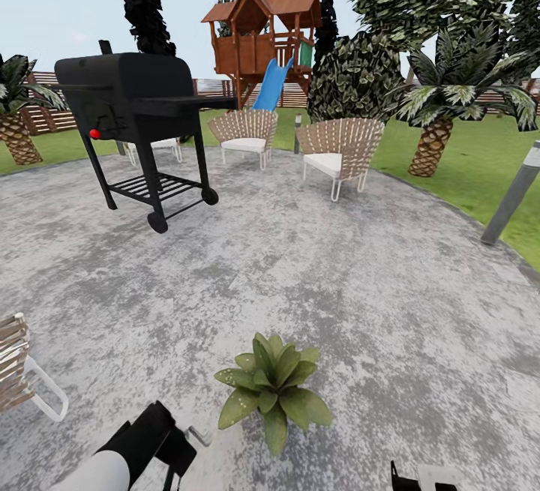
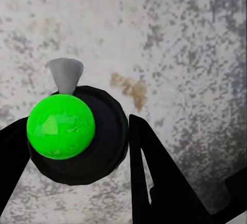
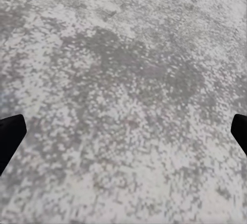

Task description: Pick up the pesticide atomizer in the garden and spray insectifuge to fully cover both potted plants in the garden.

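Observation:
One potted plant (image 1: 274,390), a low rosette of broad speckled green leaves, stands on the grey stone patio (image 1: 337,273) just ahead of me. My left gripper (image 1: 174,455) hangs low to the plant's left, shut on the pesticide atomizer (image 1: 196,435). In the left wrist view I look along the dark round bottle (image 2: 105,147), which sits between the black fingers (image 2: 154,178). Its pale grey trigger (image 2: 66,75) pokes out past a bright green ball (image 2: 60,126). My right gripper (image 3: 123,136) is open over bare stone, and its base (image 1: 420,480) peeks in to the plant's right.
A black wheeled grill (image 1: 139,127) stands at the back left and two wicker chairs (image 1: 337,150) at the back. Another chair (image 1: 19,371) juts in at the left edge. A grey bollard lamp (image 1: 514,195) and a palm (image 1: 442,116) border the lawn on the right.

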Controlling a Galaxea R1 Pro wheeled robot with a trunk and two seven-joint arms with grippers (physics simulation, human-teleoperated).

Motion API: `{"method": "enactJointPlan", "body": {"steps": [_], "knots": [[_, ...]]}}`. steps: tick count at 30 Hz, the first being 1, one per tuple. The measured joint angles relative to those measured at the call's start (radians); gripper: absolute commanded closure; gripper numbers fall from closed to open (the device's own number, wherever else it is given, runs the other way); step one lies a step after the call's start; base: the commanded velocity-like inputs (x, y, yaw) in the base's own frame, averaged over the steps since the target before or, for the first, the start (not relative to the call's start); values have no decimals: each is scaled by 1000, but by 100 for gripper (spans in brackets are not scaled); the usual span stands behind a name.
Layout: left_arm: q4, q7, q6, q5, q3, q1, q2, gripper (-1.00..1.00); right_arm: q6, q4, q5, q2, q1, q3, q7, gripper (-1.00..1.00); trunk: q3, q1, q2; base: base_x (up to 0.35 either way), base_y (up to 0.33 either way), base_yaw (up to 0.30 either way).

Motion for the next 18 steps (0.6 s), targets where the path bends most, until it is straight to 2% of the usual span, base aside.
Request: {"method": "enactJointPlan", "body": {"steps": [4, 8, 11, 18], "knots": [[0, 7, -3, -3, -1, 0, -4, 100, 0, -1, 0, 0, 0, 0, 0, -100, 0, 0, 0, 0, 0, 4], [1, 68, -1, 0, -1, 0, 1, 100, 0, -1, 0, 0, 0, 0, -1, -100, 0, 0, 0, 0, 0, 169], [1, 77, -2, 2, -1, 0, -4, 100, 0, -1, 0, 0, 0, 0, 0, -100, 0, 0, 0, 0, 0, 115], [0, 81, 2, 0, 0, 0, -4, 100, 0, -1, 0, 0, 0, 0, 0, -100, 0, 0, 0, 22, -12, 10]]}}
